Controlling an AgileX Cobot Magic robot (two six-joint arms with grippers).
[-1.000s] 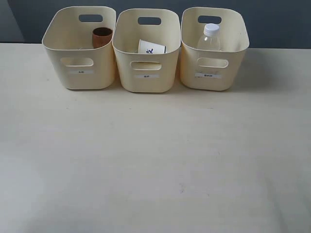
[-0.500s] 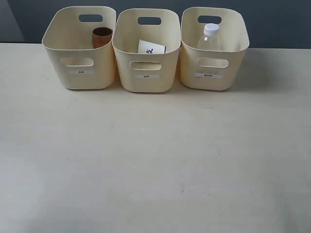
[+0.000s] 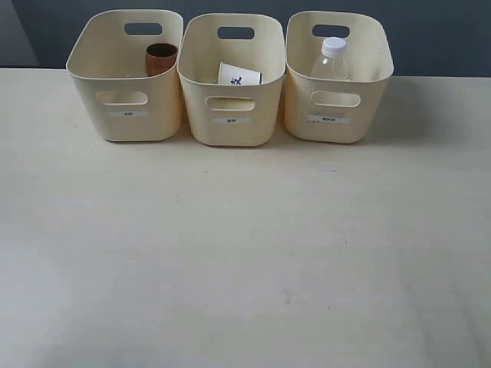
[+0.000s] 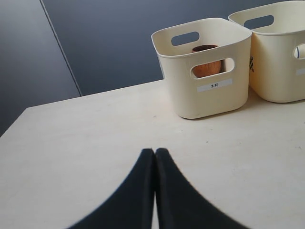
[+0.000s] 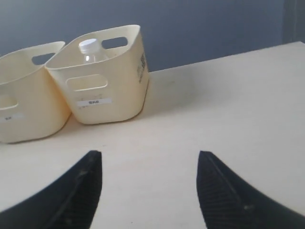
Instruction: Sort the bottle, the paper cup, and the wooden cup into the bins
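Sorting looks finished: wooden cup stands in the left bin, paper cup in the middle bin, bottle in the right bin, nothing loose on the table. Left gripper is clenched and empty, right gripper partly open, both well back from the bins. Each bin front carries a small white label; the print is too small to read, and the paper cup's blue mark is no clearer.

Soft, even light; sharp beyond the tools, blurred at them.
The pale worktop shows no glare, faint shadows pool under the bins, and the dark left tool and right tool look smeared close up.
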